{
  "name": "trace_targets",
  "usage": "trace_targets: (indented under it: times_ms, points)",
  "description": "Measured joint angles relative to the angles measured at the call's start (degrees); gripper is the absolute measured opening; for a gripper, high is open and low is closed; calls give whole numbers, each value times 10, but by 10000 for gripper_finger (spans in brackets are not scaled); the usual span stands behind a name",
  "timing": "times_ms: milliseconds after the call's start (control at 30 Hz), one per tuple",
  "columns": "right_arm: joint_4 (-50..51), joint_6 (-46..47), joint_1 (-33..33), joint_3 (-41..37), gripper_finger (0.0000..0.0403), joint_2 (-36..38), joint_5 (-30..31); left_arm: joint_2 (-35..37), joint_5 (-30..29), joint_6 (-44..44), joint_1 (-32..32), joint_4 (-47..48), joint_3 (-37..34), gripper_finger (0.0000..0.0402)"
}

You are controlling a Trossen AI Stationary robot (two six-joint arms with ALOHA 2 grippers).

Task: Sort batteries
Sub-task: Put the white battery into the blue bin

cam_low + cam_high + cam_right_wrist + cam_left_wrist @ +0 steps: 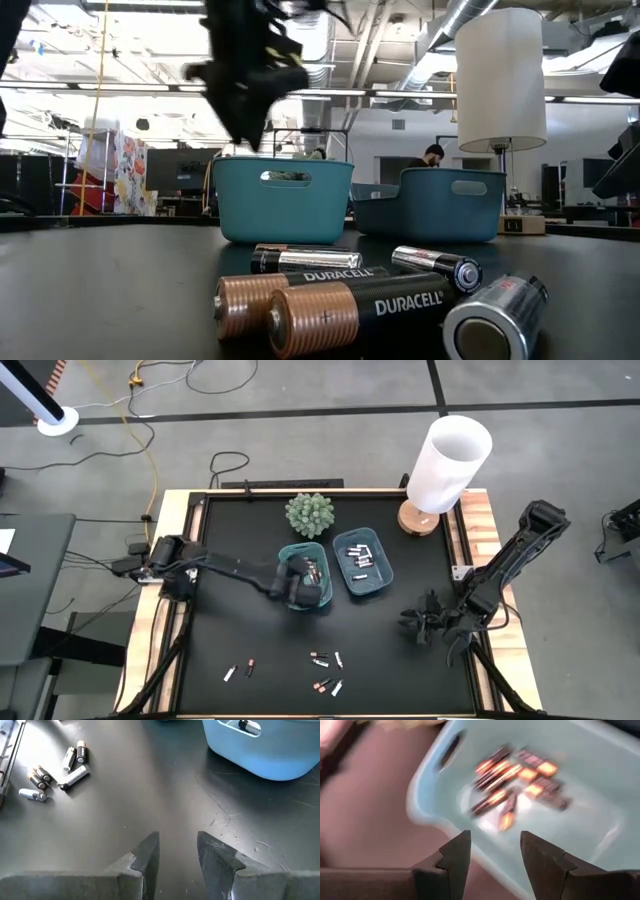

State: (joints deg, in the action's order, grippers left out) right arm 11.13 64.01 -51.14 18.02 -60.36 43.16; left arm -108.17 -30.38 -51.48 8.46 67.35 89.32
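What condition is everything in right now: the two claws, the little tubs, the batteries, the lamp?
Left gripper: fingers open, empty, above the left tray.
Right gripper: fingers apart, empty, over bare table.
Left tray: upright, holds dark copper-ended batteries.
Right tray: upright, holds silvery batteries.
Loose batteries: lying on the table, unsorted.
Lamp: upright.

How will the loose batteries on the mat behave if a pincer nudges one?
The loose batteries are smooth cylinders lying on their sides on the flat black mat, so a sideways nudge would probably roll one. Their glossy cases look rigid and probably slippery. Several lie close together, so pushing one may disturb its neighbours.
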Motion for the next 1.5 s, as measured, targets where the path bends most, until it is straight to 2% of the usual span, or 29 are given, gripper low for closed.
trace_targets:
  times_ms: [167,467,600,700,833,1033,1267,1500]
  points:
    - [3,0,-17,0,150,0,0,12,-57,-188,86,133,0,169]
    - [0,0,-24,0,150,0,0,13,-62,-421,271,152,-6,169]
    - [0,0,-24,0,150,0,0,13,-52,-536,340,152,-6,169]
    - [0,0,-24,0,150,0,0,13,7,-600,376,153,-6,169]
    - [0,0,-24,0,150,0,0,13,108,-655,407,148,-6,169]
    - [0,-1,-10,0,150,0,0,12,193,-689,437,116,-6,169]
    - [2,-11,11,0,150,0,0,12,247,-692,450,83,-12,169]
    - [2,-11,14,0,150,0,0,11,288,-668,450,-16,-112,169]
